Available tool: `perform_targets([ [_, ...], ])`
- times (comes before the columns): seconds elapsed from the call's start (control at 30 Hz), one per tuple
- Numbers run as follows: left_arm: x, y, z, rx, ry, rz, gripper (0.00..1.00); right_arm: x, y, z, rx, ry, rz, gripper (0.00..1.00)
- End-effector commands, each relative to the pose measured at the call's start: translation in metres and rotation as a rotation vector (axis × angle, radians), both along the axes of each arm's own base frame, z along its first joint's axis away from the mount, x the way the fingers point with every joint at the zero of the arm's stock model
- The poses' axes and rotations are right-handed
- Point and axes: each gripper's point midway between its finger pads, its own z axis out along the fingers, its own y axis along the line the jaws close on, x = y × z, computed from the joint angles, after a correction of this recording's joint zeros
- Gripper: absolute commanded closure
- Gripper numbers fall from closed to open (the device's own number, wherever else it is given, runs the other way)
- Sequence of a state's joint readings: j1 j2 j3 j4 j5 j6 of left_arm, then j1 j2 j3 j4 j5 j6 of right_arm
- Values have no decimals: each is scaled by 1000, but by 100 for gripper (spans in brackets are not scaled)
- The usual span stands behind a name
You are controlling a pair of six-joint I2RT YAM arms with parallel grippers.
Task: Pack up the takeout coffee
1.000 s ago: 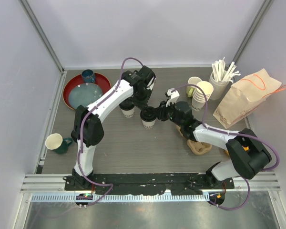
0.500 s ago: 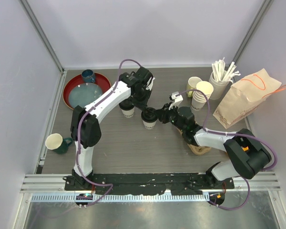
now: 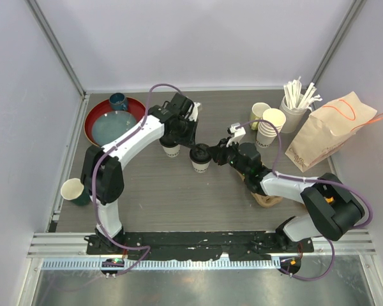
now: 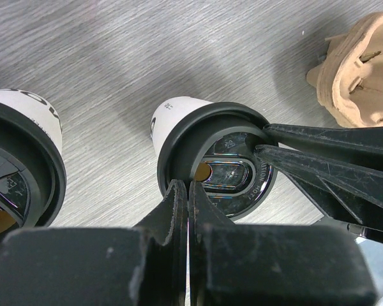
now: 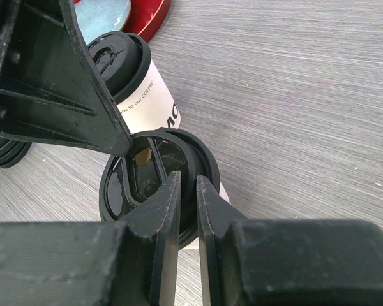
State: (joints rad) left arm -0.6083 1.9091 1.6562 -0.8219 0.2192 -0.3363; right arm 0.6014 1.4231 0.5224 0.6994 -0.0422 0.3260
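Note:
Two takeout coffee cups with black lids stand mid-table. The nearer cup [image 3: 200,159] fills the left wrist view [image 4: 210,167] and shows in the right wrist view [image 5: 154,185]. My right gripper [image 5: 186,183] reaches it from the right [image 3: 211,155] and is shut on the near rim of its lid. My left gripper [image 4: 188,191] is shut with nothing between its fingers. Its tips [image 3: 193,146] rest at the opposite edge of that lid. The second cup [image 3: 170,150] stands just to the left [image 4: 16,169], half under the left arm [image 5: 129,69].
A moulded brown cup carrier [image 3: 268,195] lies under my right forearm [image 4: 360,70]. A red tray [image 3: 96,113] holds a blue plate at the back left. A mug [image 3: 74,190] stands at the left edge. Stacked bare cups [image 3: 272,127], a stick holder [image 3: 295,105] and a paper bag [image 3: 329,131] stand at the back right.
My right gripper has slid in towards the nearer cup and narrowed onto its lid rim. My left arm's elbow has swung left, with its shut tips staying at the lid.

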Motion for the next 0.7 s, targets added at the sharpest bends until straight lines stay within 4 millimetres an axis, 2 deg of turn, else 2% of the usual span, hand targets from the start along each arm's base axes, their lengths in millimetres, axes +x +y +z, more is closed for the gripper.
perform_targets([
  [0.0, -34, 48, -103, 284, 178, 3, 100, -49, -35, -103, -261, 310, 2, 81],
  [0.1, -33, 51, -105, 291, 164, 5, 100, -48, -32, -99, -257, 302, 5, 80],
  [0.17, -30, 46, -98, 273, 154, 5, 100, -48, -30, -97, -257, 296, 10, 79],
  [0.33, -6, 24, -44, 162, 39, 3, 100, -43, -26, -81, -252, 268, 10, 74],
  [0.4, 1, 14, -23, 109, 4, 1, 100, -38, -20, -67, -241, 243, 16, 71],
  [0.5, 8, 8, -12, 96, -6, -3, 99, -31, -15, -51, -236, 216, 20, 66],
  [0.67, 5, 5, -8, 79, 4, -15, 94, -27, -13, -38, -239, 192, 25, 64],
])
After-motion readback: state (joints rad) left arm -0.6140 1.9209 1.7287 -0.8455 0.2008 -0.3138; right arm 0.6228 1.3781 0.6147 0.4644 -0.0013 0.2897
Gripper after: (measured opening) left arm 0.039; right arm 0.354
